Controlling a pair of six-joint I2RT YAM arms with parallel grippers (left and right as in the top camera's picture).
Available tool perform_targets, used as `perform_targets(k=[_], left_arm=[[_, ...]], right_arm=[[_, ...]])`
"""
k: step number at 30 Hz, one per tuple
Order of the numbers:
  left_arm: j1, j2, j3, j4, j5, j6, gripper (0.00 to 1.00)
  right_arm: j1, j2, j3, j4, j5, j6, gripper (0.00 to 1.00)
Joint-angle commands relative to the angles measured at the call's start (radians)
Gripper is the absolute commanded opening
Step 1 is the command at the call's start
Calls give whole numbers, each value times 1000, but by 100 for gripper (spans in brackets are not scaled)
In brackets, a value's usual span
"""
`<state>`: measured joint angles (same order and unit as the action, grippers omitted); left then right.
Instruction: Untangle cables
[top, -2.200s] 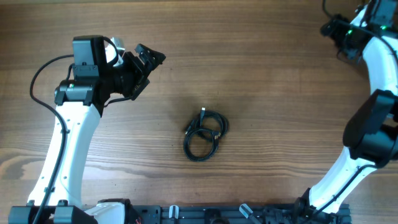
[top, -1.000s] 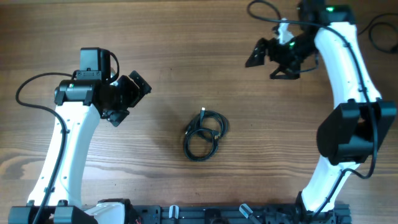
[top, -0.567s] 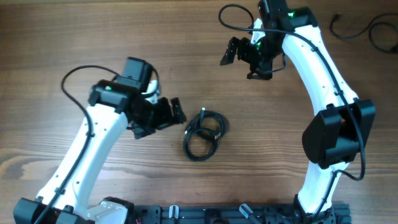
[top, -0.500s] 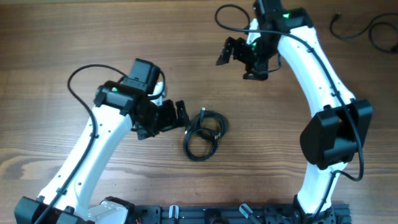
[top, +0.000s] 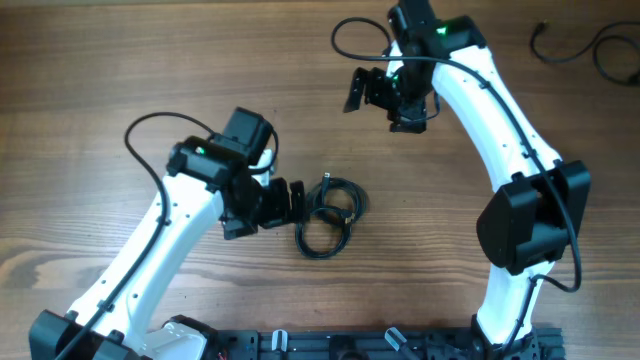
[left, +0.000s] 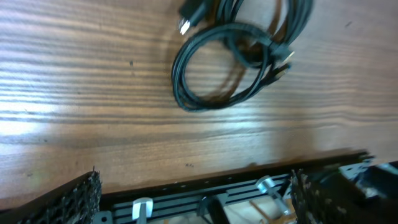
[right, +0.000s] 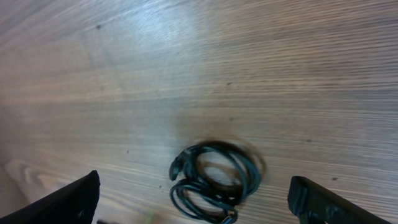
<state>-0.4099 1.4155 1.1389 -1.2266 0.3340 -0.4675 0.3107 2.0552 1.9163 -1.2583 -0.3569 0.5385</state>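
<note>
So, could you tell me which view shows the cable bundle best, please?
Left wrist: the cable bundle is close and sharp, plug tips visible, though its top is cropped. Overhead shows it whole but small; right wrist shows it distant and blurred.

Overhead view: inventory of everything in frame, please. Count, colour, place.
cable bundle: one, black, coiled at the table's centre, metal-tipped plug ends showing
loose cords: at least one, black, far right corner of the table, partly cut off by the frame
table: one, brown wood grain, fills the view
rail: one, black with metal fittings, along the near edge
left arm: one, white and black, jaws open just left of the bundle
right arm: one, white and black, jaws open, beyond the bundle
</note>
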Motion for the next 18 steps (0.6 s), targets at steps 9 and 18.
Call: perform_targets(k=[9, 18], left_arm=[[-60, 2, -335, 360, -21, -97, 99], [-60, 144, -350, 490, -93, -177, 66]], right_arm=[[-100, 16, 6, -14, 29, -69, 100], [-100, 16, 6, -14, 29, -94, 100]])
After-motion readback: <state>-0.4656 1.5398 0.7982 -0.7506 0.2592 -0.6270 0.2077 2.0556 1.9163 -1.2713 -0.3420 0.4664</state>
